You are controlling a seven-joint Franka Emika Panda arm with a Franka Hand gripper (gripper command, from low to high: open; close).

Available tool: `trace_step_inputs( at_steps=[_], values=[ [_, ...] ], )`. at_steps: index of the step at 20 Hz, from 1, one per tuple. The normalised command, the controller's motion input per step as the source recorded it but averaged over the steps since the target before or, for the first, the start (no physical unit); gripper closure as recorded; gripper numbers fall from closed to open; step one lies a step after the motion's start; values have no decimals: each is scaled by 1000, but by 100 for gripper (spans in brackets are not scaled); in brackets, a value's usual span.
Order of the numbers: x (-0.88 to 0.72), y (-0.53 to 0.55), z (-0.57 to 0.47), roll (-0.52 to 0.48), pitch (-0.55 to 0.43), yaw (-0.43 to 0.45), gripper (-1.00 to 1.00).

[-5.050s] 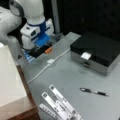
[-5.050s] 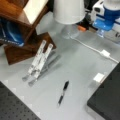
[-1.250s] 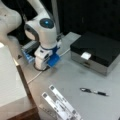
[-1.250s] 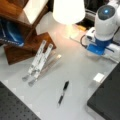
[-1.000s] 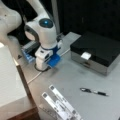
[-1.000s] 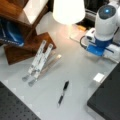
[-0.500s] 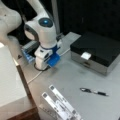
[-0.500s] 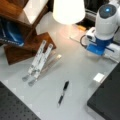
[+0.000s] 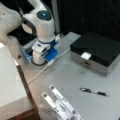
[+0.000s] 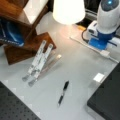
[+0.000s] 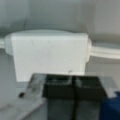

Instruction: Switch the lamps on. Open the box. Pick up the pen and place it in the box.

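In a front view the pen (image 9: 93, 92) lies on the desk (image 9: 65, 75) before the shut box (image 9: 97, 52), long axis roughly along the box front, and the pincer (image 9: 40, 60) points down at the white cable (image 9: 47, 66), left of the box. In a front view the lit lamp (image 10: 68, 11) shows; the pen (image 10: 63, 93) lies left of the box (image 10: 107, 97). In the wrist view the pincer (image 11: 73, 86), fingers pressed together and empty, is just above a white switch (image 11: 50, 55)

The arm (image 9: 41, 23) is glossy white and rounded — a glowing blue dot on its top joint, blue trim near the wrist; the gripper (image 11: 74, 90) fingers are black.
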Motion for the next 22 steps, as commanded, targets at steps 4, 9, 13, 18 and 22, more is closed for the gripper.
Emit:
trace_step_inputs(
  at_steps=[4, 9, 13, 18, 22],
  values=[
    [-550, -3, -108, 86, -450, -36, 100],
    [-519, 25, -3, 57, -391, -62, 100],
    [-491, 46, 103, 61, -288, -60, 100],
    [-391, 64, 78, 62, -207, -70, 100],
    [-257, 109, -11, 66, -139, -89, -100]
  ],
)
